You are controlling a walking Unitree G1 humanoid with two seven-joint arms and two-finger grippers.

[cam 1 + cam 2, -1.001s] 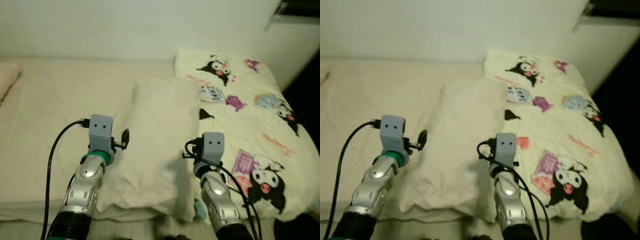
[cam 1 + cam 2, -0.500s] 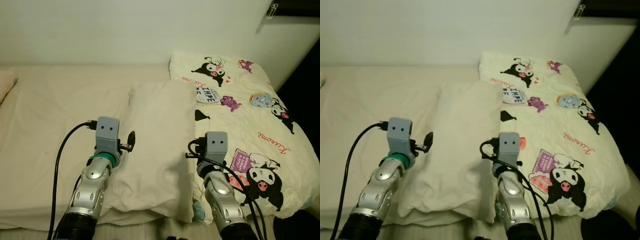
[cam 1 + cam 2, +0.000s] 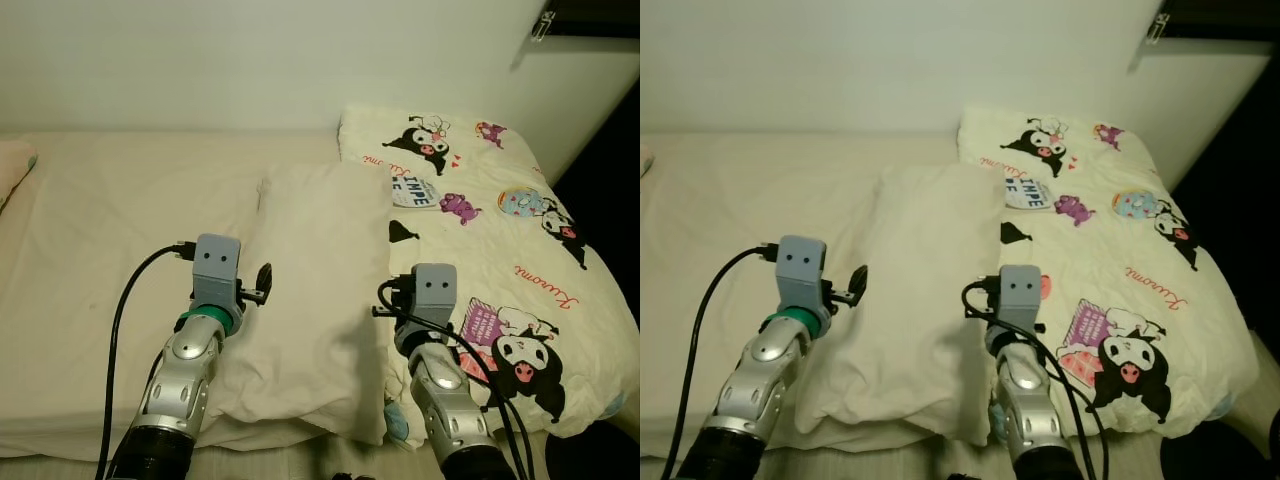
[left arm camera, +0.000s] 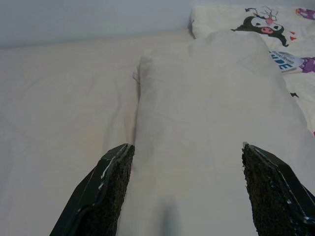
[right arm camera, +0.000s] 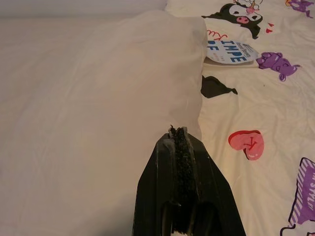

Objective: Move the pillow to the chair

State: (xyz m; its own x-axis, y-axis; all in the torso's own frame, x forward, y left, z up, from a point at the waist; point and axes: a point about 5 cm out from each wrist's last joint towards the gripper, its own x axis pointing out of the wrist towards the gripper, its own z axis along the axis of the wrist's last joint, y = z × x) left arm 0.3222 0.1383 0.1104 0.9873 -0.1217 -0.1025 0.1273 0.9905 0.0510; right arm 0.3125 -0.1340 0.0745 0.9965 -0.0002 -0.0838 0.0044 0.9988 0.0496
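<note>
A cream pillow [image 3: 320, 270] lies lengthwise on the bed [image 3: 90, 230], its near end close to the bed's front edge. My left arm [image 3: 190, 360] reaches over the pillow's left side. In the left wrist view my left gripper [image 4: 186, 150] is open, its two black fingers [image 4: 106, 187] spread wide above the pillow [image 4: 211, 113]. My right arm [image 3: 440, 370] stands at the pillow's right edge. My right gripper [image 5: 179, 133] is shut with nothing between its fingers, and it points along the seam between the pillow [image 5: 108, 88] and the printed blanket.
A pale yellow blanket [image 3: 500, 220] with cartoon prints covers the bed's right part. A white wall [image 3: 250, 60] runs behind the bed. A pink cushion edge [image 3: 12, 165] shows at the far left. A dark gap [image 3: 610, 150] lies beyond the bed's right side.
The camera has shifted a little, so the whole scene sits slightly differently. Both arms keep the same pose over the pillow, which has not moved.
</note>
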